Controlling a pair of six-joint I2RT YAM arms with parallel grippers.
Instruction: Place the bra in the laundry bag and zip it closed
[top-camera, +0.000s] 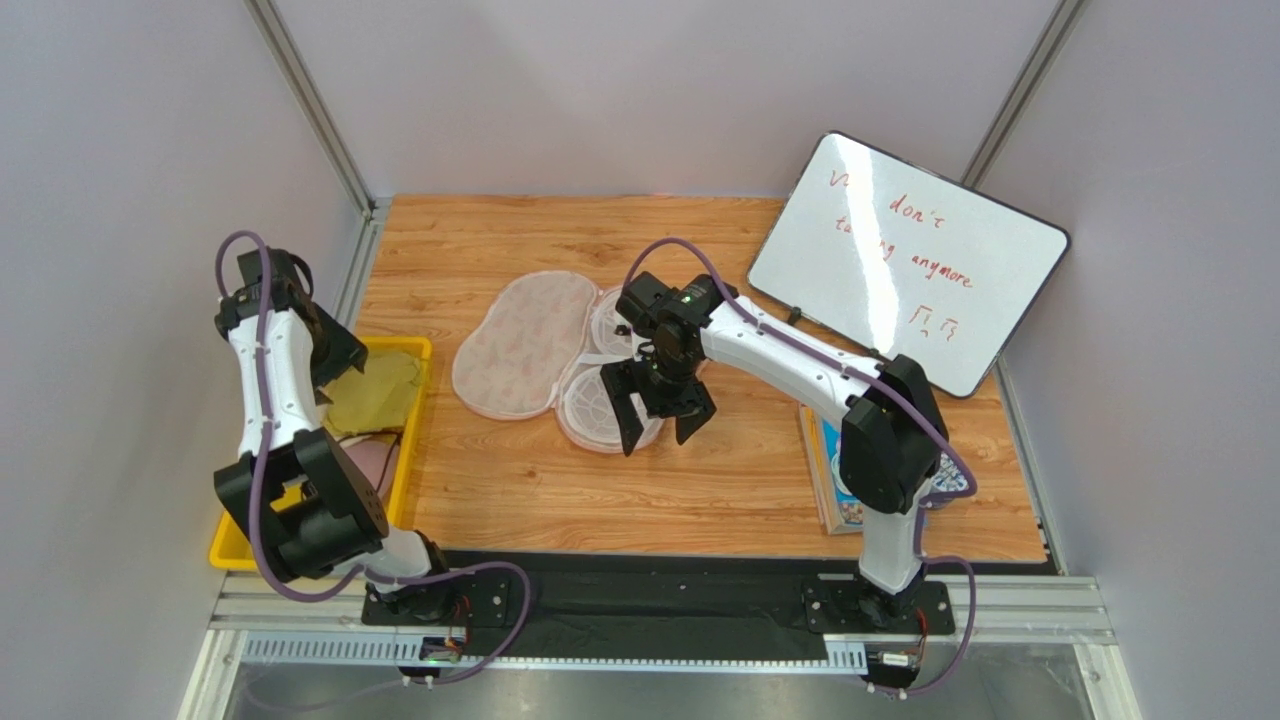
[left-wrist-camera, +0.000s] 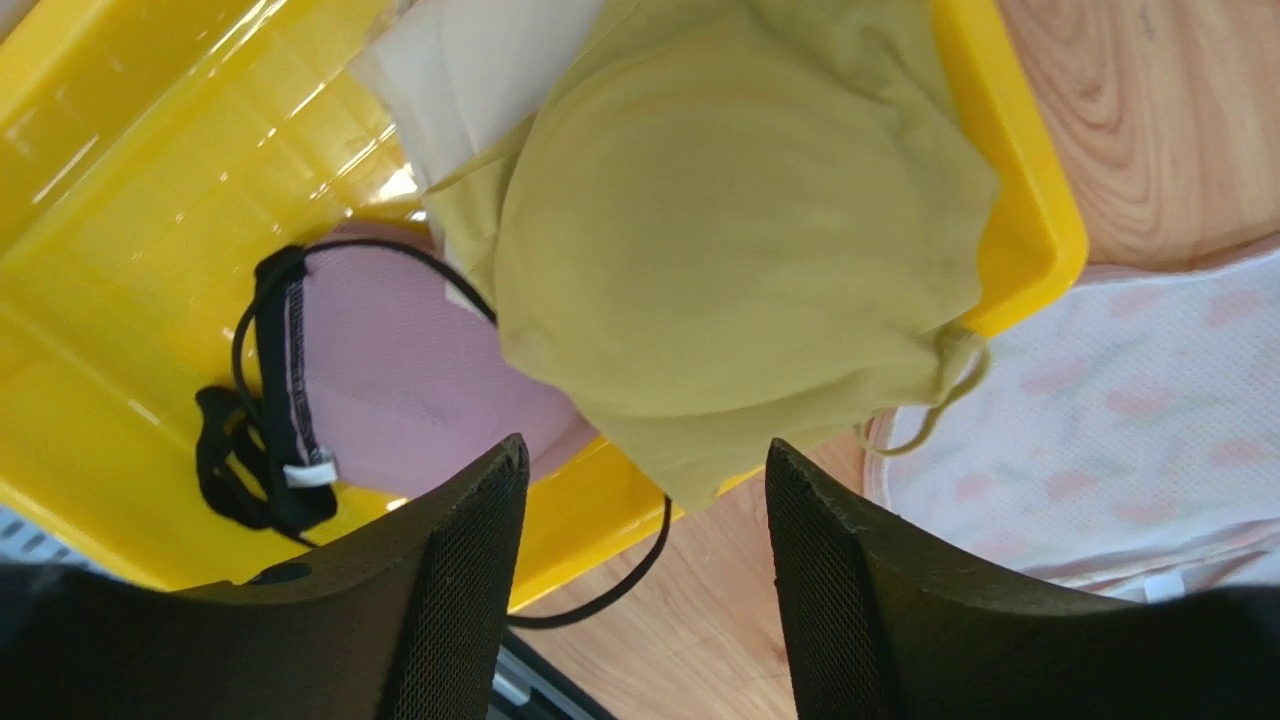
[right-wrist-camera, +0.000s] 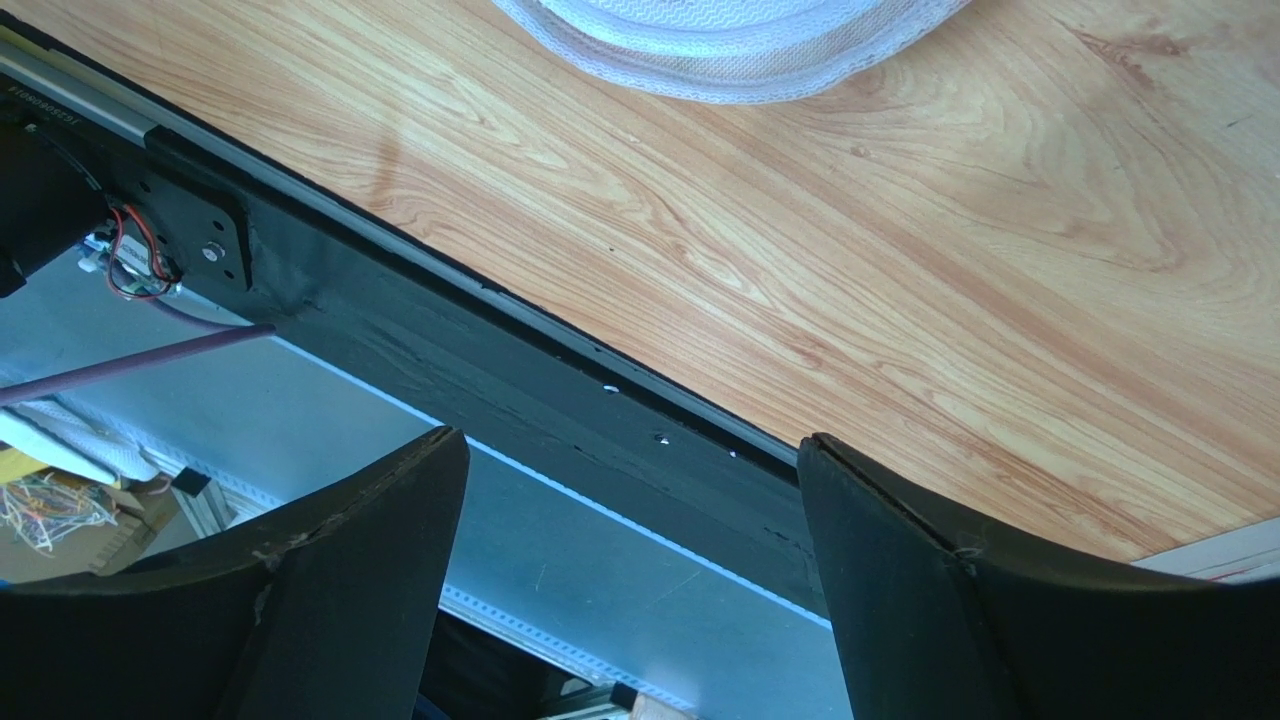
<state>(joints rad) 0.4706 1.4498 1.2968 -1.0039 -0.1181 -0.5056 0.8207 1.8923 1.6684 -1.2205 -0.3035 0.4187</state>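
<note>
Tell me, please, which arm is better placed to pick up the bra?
Left. The left hand hangs open over the yellow bin holding the bra; the right hand hovers by the laundry bag.

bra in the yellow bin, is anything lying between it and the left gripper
Yes: an olive-yellow garment lies over one side of the bra in the yellow bin. The pink cup and black straps beside it are uncovered, facing the open left gripper.
</note>
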